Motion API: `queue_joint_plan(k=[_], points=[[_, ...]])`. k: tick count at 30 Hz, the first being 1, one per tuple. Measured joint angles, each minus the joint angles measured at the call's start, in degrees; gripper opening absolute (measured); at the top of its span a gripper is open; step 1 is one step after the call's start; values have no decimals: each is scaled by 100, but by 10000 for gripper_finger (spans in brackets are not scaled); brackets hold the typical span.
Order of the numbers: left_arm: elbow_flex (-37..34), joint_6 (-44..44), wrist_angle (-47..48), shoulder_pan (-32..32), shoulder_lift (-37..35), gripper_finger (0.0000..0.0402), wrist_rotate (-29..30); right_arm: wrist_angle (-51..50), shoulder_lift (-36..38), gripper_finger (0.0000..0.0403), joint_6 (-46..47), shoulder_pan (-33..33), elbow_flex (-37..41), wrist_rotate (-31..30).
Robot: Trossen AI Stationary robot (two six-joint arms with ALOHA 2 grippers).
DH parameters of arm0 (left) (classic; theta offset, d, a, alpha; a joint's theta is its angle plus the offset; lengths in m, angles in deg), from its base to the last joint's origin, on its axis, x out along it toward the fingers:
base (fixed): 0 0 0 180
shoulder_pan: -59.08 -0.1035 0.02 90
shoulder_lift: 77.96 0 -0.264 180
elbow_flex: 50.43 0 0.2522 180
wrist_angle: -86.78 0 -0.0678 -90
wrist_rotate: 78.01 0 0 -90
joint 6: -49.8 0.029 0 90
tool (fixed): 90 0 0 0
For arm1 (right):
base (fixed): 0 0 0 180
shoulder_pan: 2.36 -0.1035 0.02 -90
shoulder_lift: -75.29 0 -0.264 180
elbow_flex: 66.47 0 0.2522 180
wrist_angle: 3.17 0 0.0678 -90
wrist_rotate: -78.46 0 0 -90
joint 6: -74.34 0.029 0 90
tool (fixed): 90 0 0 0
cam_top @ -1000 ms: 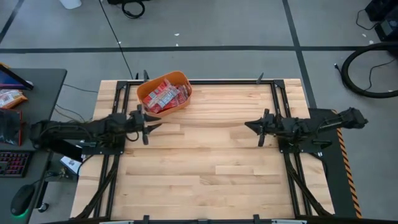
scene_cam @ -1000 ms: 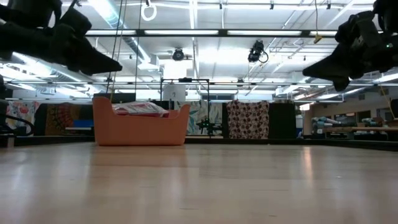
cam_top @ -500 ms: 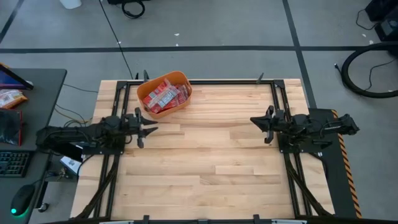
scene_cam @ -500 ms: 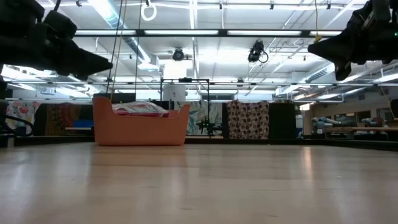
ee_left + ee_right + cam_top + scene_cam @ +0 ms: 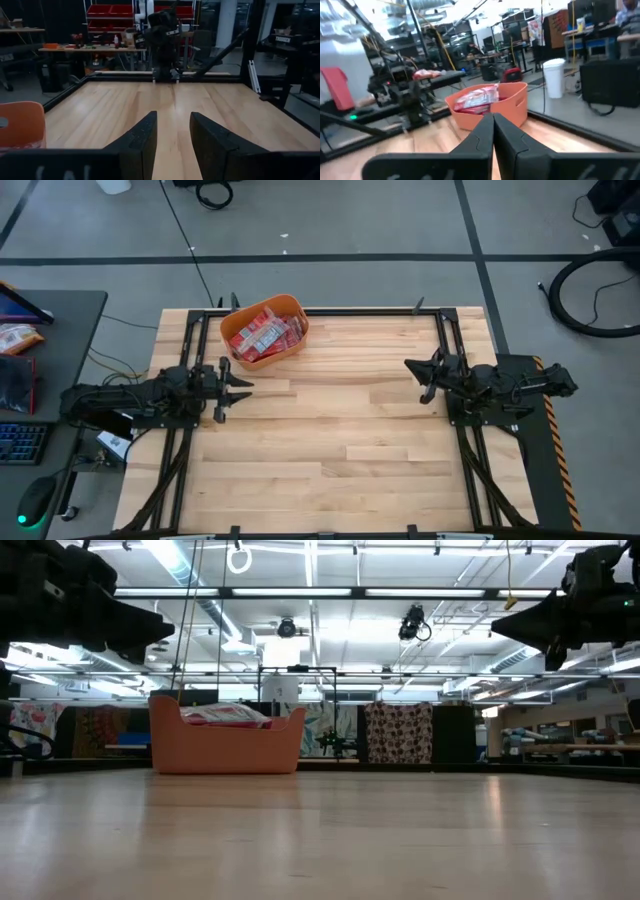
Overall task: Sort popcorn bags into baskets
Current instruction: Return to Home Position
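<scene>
Popcorn bags lie in the basket, left tool hovers spread apart, right tool pressed together.

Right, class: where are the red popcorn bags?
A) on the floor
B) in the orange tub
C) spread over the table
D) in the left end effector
B: the popcorn bags lie piled inside the orange tub, and none shows on the table.

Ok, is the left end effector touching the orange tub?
Apart. The high view shows a strip of bare table between the left end effector and the orange tub.
</scene>
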Motion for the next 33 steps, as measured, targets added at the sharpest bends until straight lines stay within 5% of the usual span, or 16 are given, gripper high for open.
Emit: queue_joint_plan(k=[33], points=[[-5, 9, 4, -2, 1, 121, 9, 13, -10, 16, -371, 0, 0, 74]])
